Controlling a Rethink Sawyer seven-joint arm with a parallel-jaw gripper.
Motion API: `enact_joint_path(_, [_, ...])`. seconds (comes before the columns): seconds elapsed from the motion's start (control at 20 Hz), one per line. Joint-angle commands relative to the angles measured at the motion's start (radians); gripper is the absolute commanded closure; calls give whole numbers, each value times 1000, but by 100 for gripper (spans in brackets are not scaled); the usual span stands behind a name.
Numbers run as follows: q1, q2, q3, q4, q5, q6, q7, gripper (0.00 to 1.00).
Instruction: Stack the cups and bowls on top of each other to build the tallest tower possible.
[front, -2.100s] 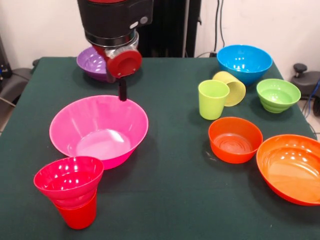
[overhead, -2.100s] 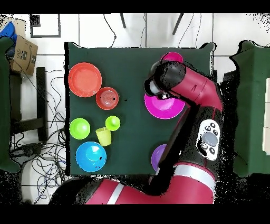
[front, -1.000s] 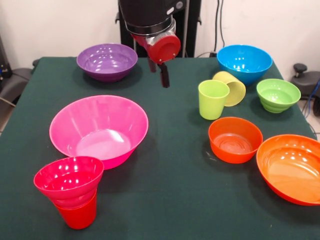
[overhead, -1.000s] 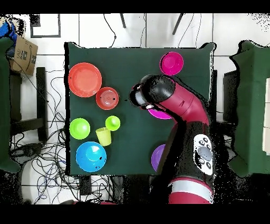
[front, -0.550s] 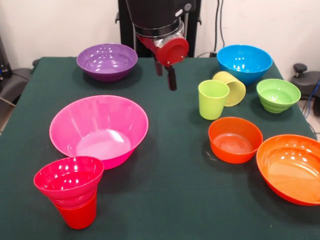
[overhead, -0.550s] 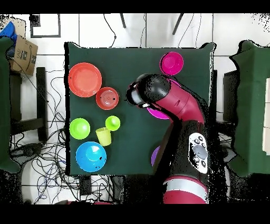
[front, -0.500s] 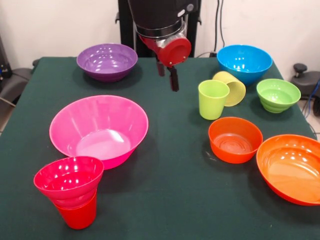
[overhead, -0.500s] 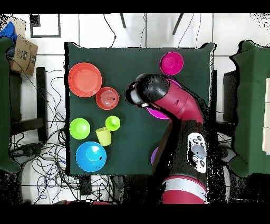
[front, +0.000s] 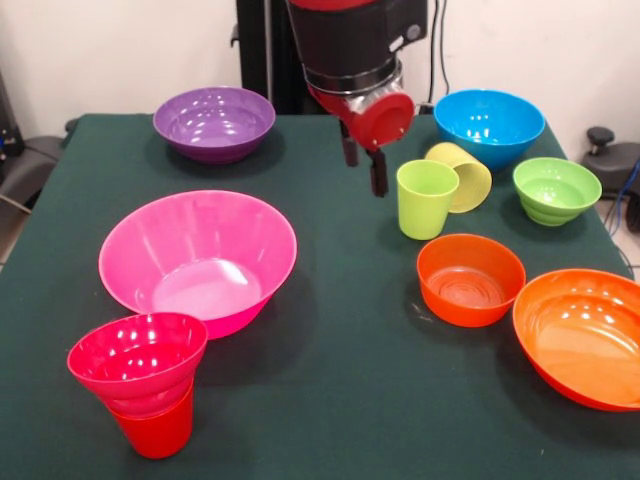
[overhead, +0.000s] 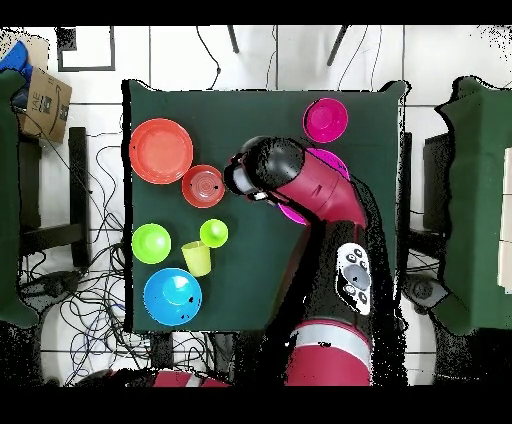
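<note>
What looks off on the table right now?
The pale yellow cup lies tipped on its side between the blue bowl and the upright lime green cup. Everything else sits upright, including the small magenta bowl nested on the red cup.

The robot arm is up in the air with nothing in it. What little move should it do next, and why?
Probably a short slide sideways toward the lime green cup, then down over it. The tool hangs empty just beside that cup, which stands upright and right up against the tipped pale yellow cup. So far the only stack is the magenta bowl sitting on the red cup.
</note>
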Motion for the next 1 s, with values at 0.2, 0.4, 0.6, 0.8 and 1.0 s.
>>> enact_joint_path(0.2, [23, 102, 29, -58, -34, -113, 133, 0])
enact_joint_path(0.4, [12, 118, 3, -86, -70, -160, 90, 0])
enact_joint_path(0.6, [8, 116, 17, -79, -63, -165, 83, 0])
enact_joint_path(0.8, [8, 98, 46, -39, -39, -159, 82, 0])
enact_joint_path(1.0, [4, 67, 62, 0, -23, -126, 81, 0])
